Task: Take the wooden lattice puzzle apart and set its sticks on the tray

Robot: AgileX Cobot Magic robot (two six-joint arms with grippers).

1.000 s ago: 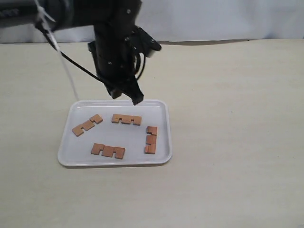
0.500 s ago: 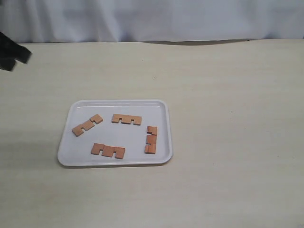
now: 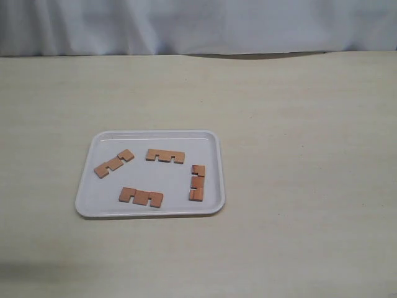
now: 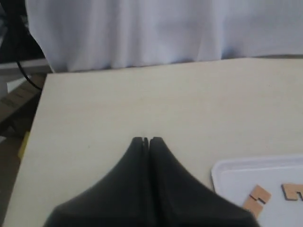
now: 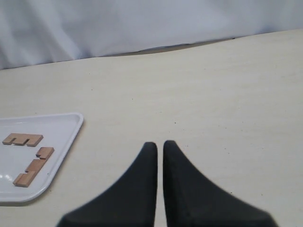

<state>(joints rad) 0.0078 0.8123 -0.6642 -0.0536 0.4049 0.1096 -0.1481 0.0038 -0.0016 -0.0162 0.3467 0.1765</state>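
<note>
The white tray [image 3: 156, 133] lies left of centre on the table in the exterior view. Several reddish-brown notched sticks lie apart and flat in it: one at the left [image 3: 114, 164], one at the back [image 3: 165, 156], one at the front [image 3: 141, 197], one by the right rim [image 3: 197, 182]. No assembled lattice puzzle shows. Neither gripper appears in the exterior view. My left gripper [image 4: 146, 140] is shut and empty above bare table, with the tray's corner [image 4: 236, 177] beside it. The right gripper [image 5: 159, 144] is shut with nothing in it, away from the tray [image 5: 61, 130].
The pale wooden table [image 3: 298, 155] stretches around the tray. A white cloth backdrop [image 3: 198, 25] hangs behind its far edge. The table's side edge [image 4: 33, 132] and some dark cables show in the left wrist view.
The left arm hung over the tray's far rim a second ago; it has drawn off to the left and out of the exterior view. The sticks have not moved.
</note>
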